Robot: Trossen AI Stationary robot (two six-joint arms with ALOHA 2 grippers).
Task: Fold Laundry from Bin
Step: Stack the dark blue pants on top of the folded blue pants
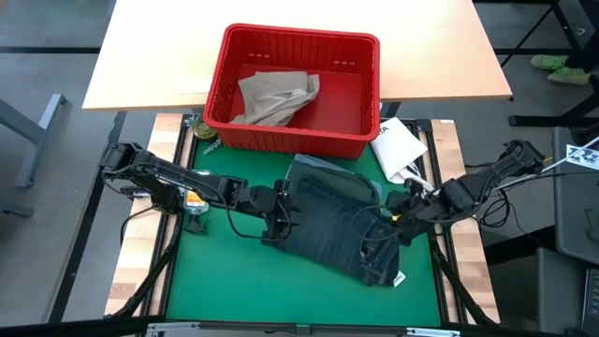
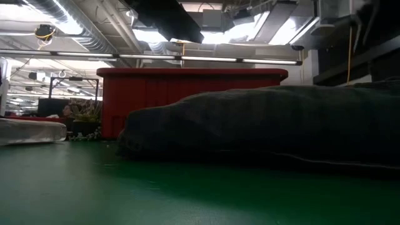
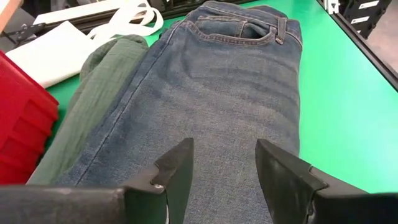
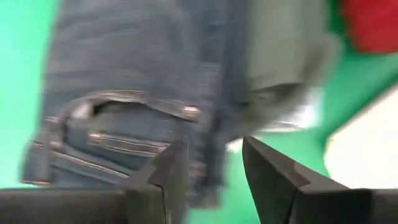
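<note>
Jeans [image 1: 342,225] lie flat on the green worktop [image 1: 225,281] between both end effectors. Left end effector [image 3: 222,167], fingers parted and empty, hovers over the leg end; right end effector [image 4: 214,163], likewise parted and empty, sits at the waistband. Beyond, the red bin [image 1: 356,145] holds tan trousers [image 1: 276,96].

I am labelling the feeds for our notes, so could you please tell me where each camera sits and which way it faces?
High view: overhead, looking straight down on jeans, red bin, both arms.
Low view: tabletop height, level across green mat; no arm visible.
Left wrist view: over left end effector, open, along the jeans.
Right wrist view: over right end effector, open, at the waistband.
Shared: jeans appear in all four.
</note>
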